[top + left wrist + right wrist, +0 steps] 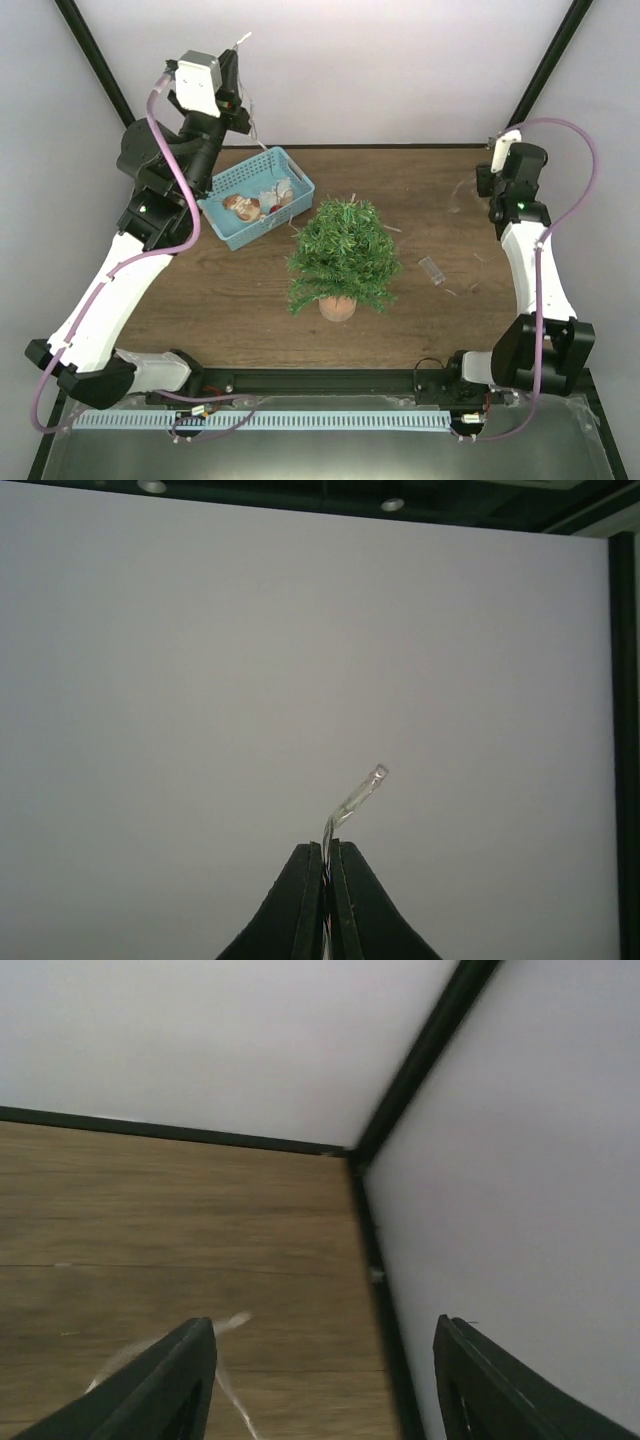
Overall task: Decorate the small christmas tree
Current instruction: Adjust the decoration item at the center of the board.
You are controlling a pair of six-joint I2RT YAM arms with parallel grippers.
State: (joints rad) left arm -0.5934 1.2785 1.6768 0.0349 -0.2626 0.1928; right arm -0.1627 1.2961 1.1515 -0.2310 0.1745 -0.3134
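Left wrist view shows my left gripper with its two black fingers pressed together on a thin clear strand. Fine coloured wires run inside the strand. Its short free end bends up and to the right above the fingertips and ends in a small clear tip. Behind it is only the pale wall.

In the top external view my left arm is folded and raised high over the far left corner of the table. The wrist points up and toward the back wall. From the gripper a thin thread hangs down toward the light-blue basket, which lies near the far left corner. Some small ornaments are in the basket; I cannot tell them apart.

The fingers of my right gripper stand well apart and nothing is between them. It is well above the far right corner, and the arm reaches along the right edge. A pale clear strip lies on the wood just beside the left finger.

The small christmas tree stands upright near the middle of the table, a little toward the near edge, just beside the basket. It is bushy and green, with dense needle branches, on a small terracotta-brown pot. A small clear piece lies on the wood to the tree's right.
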